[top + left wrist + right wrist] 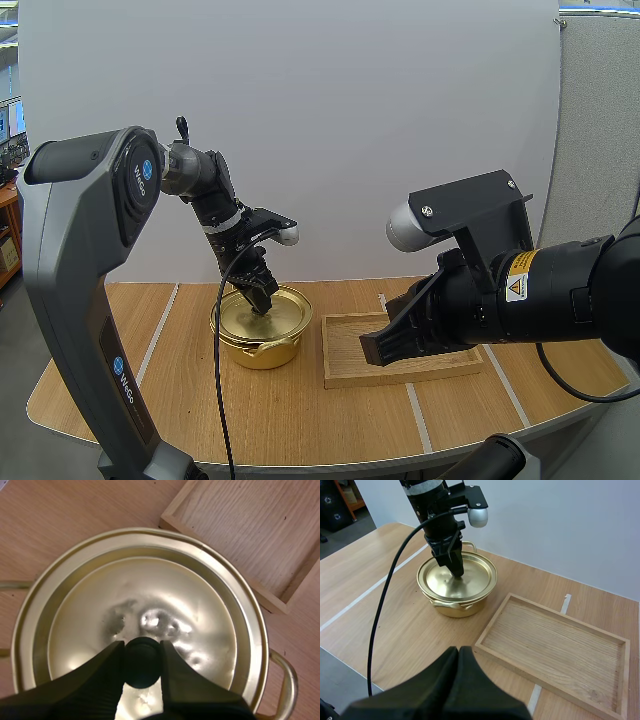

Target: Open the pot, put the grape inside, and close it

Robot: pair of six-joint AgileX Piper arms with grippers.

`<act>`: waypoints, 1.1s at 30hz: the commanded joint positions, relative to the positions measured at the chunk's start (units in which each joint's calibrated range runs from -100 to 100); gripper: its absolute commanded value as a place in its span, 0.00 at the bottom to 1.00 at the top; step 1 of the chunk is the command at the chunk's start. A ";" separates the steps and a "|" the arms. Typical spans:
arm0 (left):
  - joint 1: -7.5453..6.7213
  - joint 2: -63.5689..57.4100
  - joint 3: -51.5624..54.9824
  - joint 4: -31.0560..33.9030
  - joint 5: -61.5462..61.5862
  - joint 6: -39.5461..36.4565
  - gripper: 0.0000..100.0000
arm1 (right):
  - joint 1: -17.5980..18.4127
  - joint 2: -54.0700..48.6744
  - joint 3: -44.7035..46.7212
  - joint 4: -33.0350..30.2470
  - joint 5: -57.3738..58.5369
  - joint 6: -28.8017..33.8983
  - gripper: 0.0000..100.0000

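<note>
**tom_k:** Anyone by the rig? Where's the pot, and which arm is on it?

**benchside:** Yep, right next to it. The pot (262, 348) sits on the tabletop (300, 420), a bit left of centre in the lower half of the high view, with the lid (238, 318) slightly askew on the rim. The left pincer (263, 298) points straight down onto the middle of that lid. From its own wrist camera you can see the black knob (142, 662) wedged between the two fingers (102, 680), one on each side, both touching it. I'd call that clamped on the knob.

**tom_k:** And the right one?

**benchside:** The right pincer (459, 652) is closed on nothing, fingers pressed together into one dark wedge. It hangs over the near-left end of the wooden tray (350, 335), just beside the pot on its right but well apart from the lid.

**tom_k:** So what does the next move hinge on?

**benchside:** My guess is that the knob is already dead centre in the left grip, with the pincer right above it — so the lid only wants settling on the pot and letting go. Tilt sideways and the rim could catch and drag the pot.
</note>
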 commanded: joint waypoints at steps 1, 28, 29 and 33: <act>0.05 0.31 0.07 0.68 -2.24 -0.63 0.00 | -0.23 -0.43 0.08 -0.33 -0.59 -0.03 0.00; 0.05 0.31 4.85 0.01 -3.92 -0.16 0.00 | -0.23 -0.43 0.08 -0.33 -0.59 -0.03 0.00; 0.05 0.31 4.85 -0.26 -3.92 -0.16 0.02 | -0.23 -0.43 0.08 -0.33 -0.59 -0.03 0.00; 0.05 -0.55 4.85 -0.74 -3.76 -0.16 0.32 | -0.23 -0.43 0.08 -0.33 -0.59 -0.03 0.00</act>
